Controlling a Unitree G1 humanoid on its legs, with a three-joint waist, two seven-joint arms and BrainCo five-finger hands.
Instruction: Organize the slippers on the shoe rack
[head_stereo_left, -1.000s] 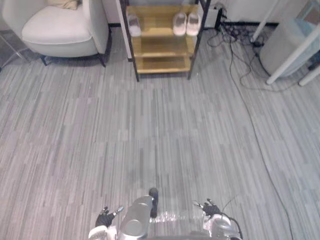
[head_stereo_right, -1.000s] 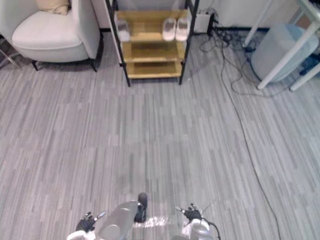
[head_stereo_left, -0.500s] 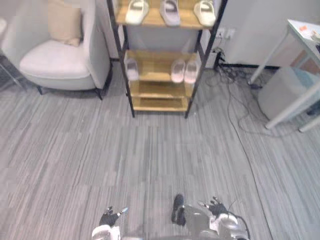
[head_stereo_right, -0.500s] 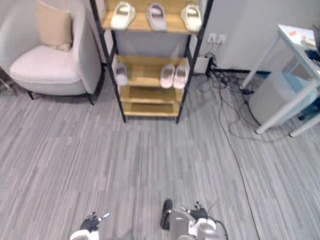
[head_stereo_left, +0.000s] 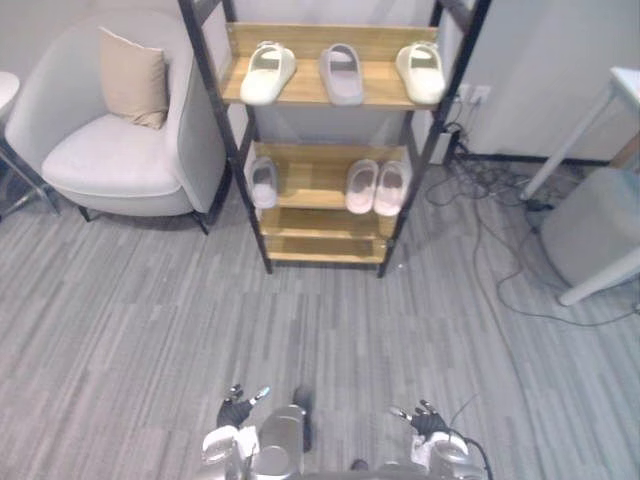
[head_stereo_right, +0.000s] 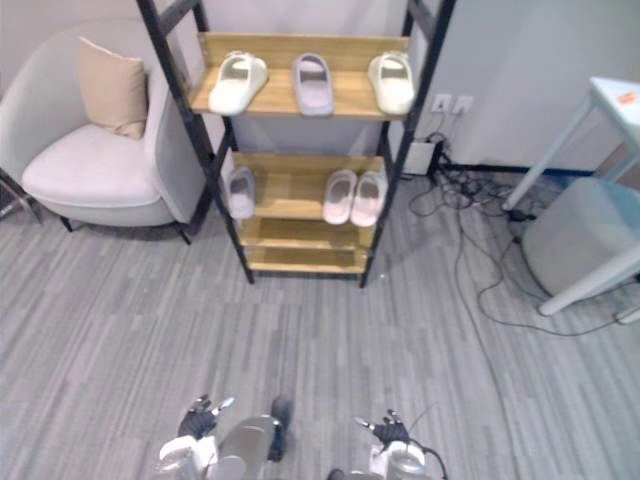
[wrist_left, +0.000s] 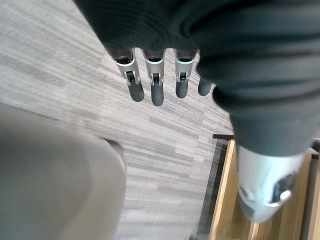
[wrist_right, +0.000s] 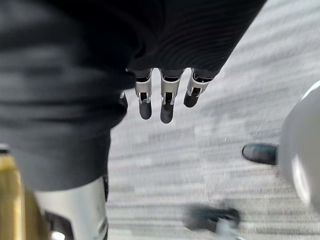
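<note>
Left wrist view: the left hand (wrist_left: 156, 82) hung loose over the floor (wrist_left: 60, 70), fingers (wrist_left: 157, 95) straight and relaxed, nothing in them. The right hand (wrist_right: 167, 100) told the same story in its own wrist view: fingers out straight, holding nothing, grey planks beneath.

From the head, both hands sat low at the near edge, 1 on each side, well apart from the rack (head_stereo_left: 325, 250), which stood ahead by the wall.

And there were the slippers, all on that rack. The top shelf (head_stereo_left: 305, 93) carried 3 in a row, each apart from the next: a cream slipper (head_stereo_left: 268, 73) on the left and turned a little askew, a lilac slipper (head_stereo_left: 343, 74) in the middle, a second cream slipper (head_stereo_left: 421, 72) on the right. The middle shelf (head_stereo_left: 310, 180) had a grey slipper (head_stereo_left: 263, 181) alone at its left end, just beside the black post, and a pink pair (head_stereo_left: 376, 187) side by side at its right.

Left of the rack stood an armchair (head_stereo_left: 110, 165) with a cushion (head_stereo_left: 132, 88) propped in it. To the right, a grey stool (head_stereo_left: 600, 240) sat beside a white table leg (head_stereo_left: 565, 140).
</note>
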